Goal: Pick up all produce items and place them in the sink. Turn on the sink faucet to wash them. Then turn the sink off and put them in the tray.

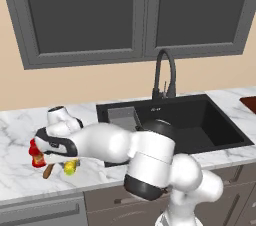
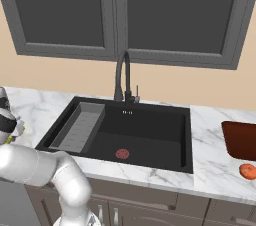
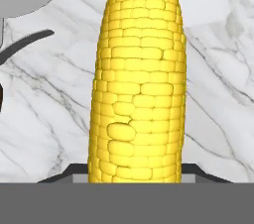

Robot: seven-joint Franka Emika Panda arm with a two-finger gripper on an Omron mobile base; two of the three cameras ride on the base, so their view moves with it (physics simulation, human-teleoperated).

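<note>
The yellow corn cob (image 3: 139,79) lies on the marble counter, its length running away from the hand camera. My gripper (image 3: 134,171) straddles its near end, and the dark fingertips (image 3: 74,172) press against both sides of it. From the left base, the corn cob (image 1: 70,168) shows under my gripper (image 1: 65,162), left of the black sink (image 1: 200,120). An orange-red vegetable (image 2: 247,171) rests on the counter far right, beside the reddish-brown tray (image 2: 240,137). The black gooseneck faucet (image 2: 122,77) stands behind the sink (image 2: 150,135).
A red squat bottle (image 1: 35,152) and a wooden-handled spatula (image 1: 48,171) sit right by the corn. A grey ribbed insert (image 2: 80,126) fills the sink's left side, and a red drain (image 2: 122,154) marks its floor. Dark wall cabinets hang above.
</note>
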